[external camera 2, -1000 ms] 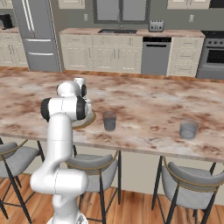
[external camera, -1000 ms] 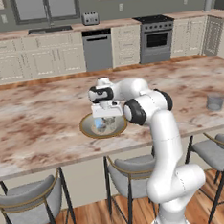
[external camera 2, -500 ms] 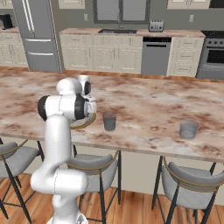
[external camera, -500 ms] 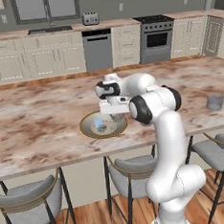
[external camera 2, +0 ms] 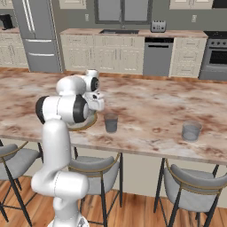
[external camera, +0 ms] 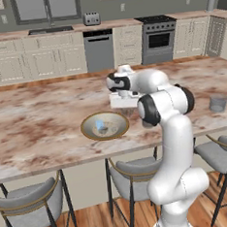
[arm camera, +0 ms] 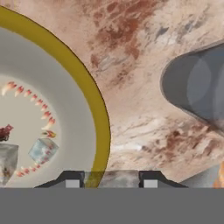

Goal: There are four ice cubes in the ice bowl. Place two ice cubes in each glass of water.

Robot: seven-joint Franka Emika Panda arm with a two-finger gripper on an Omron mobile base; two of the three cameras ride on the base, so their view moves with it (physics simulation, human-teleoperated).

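Left base view: ice bowl (external camera: 105,125) sits near the front edge of the marble island counter (external camera: 38,122), with ice cubes (external camera: 100,126) inside. The gripper (external camera: 121,103) hangs just right of the bowl's far rim. Second glass of water (external camera: 218,103) stands near the counter's right end.

Right base view: nearer glass of water (external camera 2: 111,123) stands just right of the bowl, well apart from the other glass.

Hand view: fingertips (arm camera: 72,178) clamp a pale ice cube (arm camera: 112,179) over the bowl's golden rim (arm camera: 101,114). Two loose cubes (arm camera: 43,150) are visible in the bowl. The glass is on the counter at right.
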